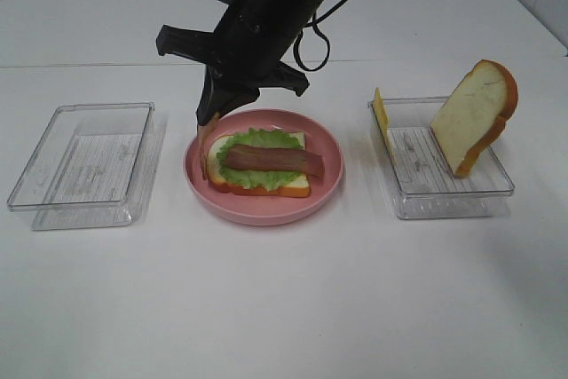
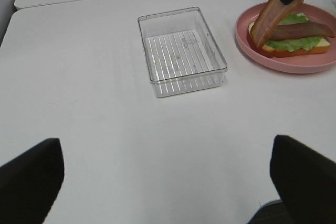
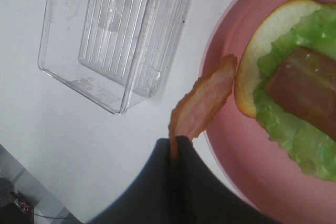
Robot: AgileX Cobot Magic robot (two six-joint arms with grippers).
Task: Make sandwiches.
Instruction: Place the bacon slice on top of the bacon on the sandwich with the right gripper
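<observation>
The right jaws pinch one end of a bacon strip hanging over the pink plate's left rim, beside the open sandwich. Released here, it would likely slip onto the surface. The left jaws stand wide, empty.

Access around the plate
Table front lies open. Right gripper with bacon strip blocks one rim; left tray, right tray flank it.

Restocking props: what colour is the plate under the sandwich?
Pink. The plate shows best in the exterior high view.
</observation>
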